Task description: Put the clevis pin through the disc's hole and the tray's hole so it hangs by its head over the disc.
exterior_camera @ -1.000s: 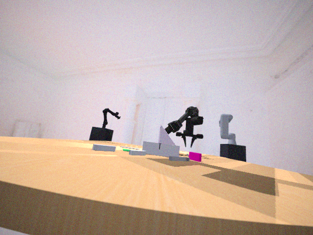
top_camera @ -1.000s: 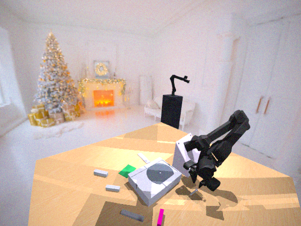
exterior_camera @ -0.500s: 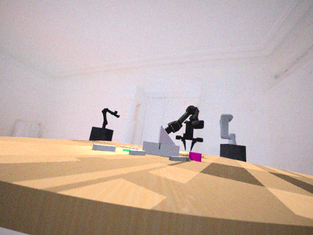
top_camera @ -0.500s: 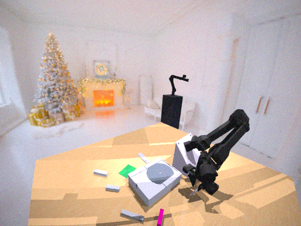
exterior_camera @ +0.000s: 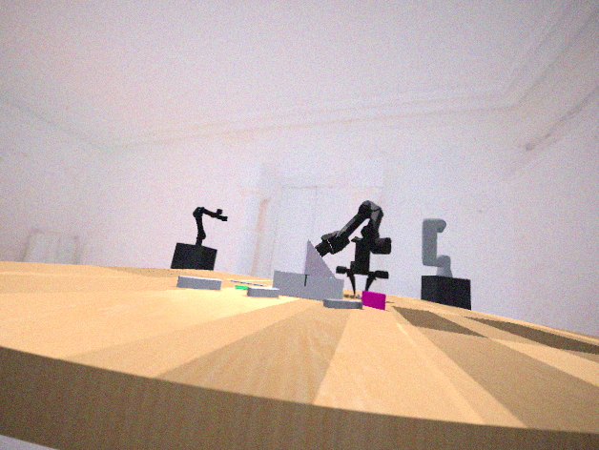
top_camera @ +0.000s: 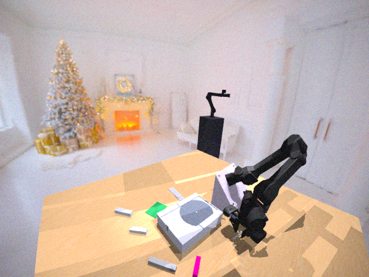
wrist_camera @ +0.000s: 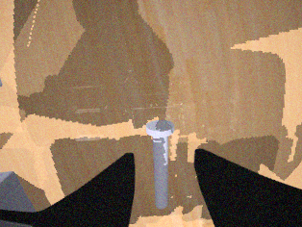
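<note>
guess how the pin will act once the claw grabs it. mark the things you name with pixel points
The pin [top_camera: 237,235] [wrist_camera: 161,168] is likely stiff, being a straight metal-looking shank, so it shouldn't bend. Its round, smooth sides may let it roll or slip as the claw [top_camera: 235,230] [exterior_camera: 361,295] [wrist_camera: 163,159] closes. The wider head could make it a bit heavy at that end, so it might tilt if gripped far down the shank.

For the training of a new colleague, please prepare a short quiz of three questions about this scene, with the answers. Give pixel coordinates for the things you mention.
1. True or false: the steel pin [top_camera: 237,235] [wrist_camera: 161,170] already hangs in the tray [top_camera: 183,245] [exterior_camera: 290,284].
2. Which state fits the gripper [top_camera: 235,233] [exterior_camera: 361,294] [wrist_camera: 163,159]?
a) shut on the pin
b) open, with the pin between its fingers but untouched
c) shut on the disc
3. Fill in: the flat patch [top_camera: 156,209] [exterior_camera: 240,287] on the table, beside the tray, is coloured ____.

Key: 1. false; 2. b; 3. green
</note>
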